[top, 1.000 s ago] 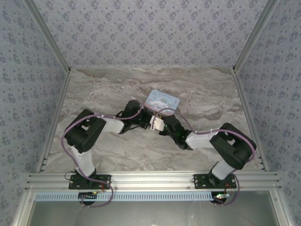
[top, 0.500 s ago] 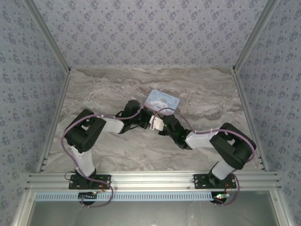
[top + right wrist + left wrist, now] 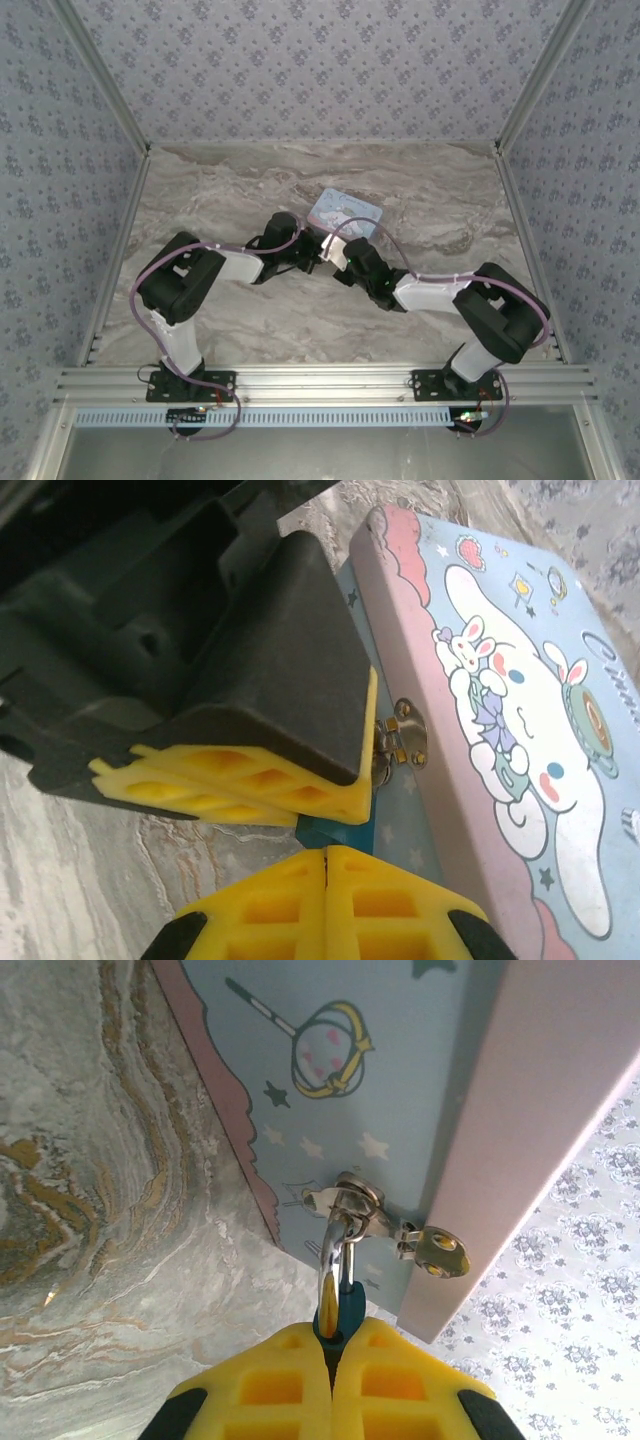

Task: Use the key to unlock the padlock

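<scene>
A small teal padlock (image 3: 346,1310) hangs by its metal shackle (image 3: 334,1250) from the hasp of the pale blue cartoon tin (image 3: 330,1110). My left gripper (image 3: 333,1336) is shut on the padlock's body. In the right wrist view the padlock (image 3: 335,832) shows as a teal strip between the left gripper's fingers (image 3: 250,780) and my right gripper (image 3: 326,852). The right gripper is shut, its tips almost touching the padlock's underside. A thin dark sliver at its seam is the key (image 3: 326,858), mostly hidden. From above, both grippers (image 3: 318,250) (image 3: 336,256) meet at the tin's near edge.
The tin (image 3: 345,211) lies on the marble table (image 3: 230,200) at centre back; its hasp plate (image 3: 405,735) faces the grippers. Patterned walls and metal frame rails (image 3: 110,110) enclose the table. Open marble stretches left, right and near the arm bases.
My right gripper has turned a little and closed. The left arm has held still.
</scene>
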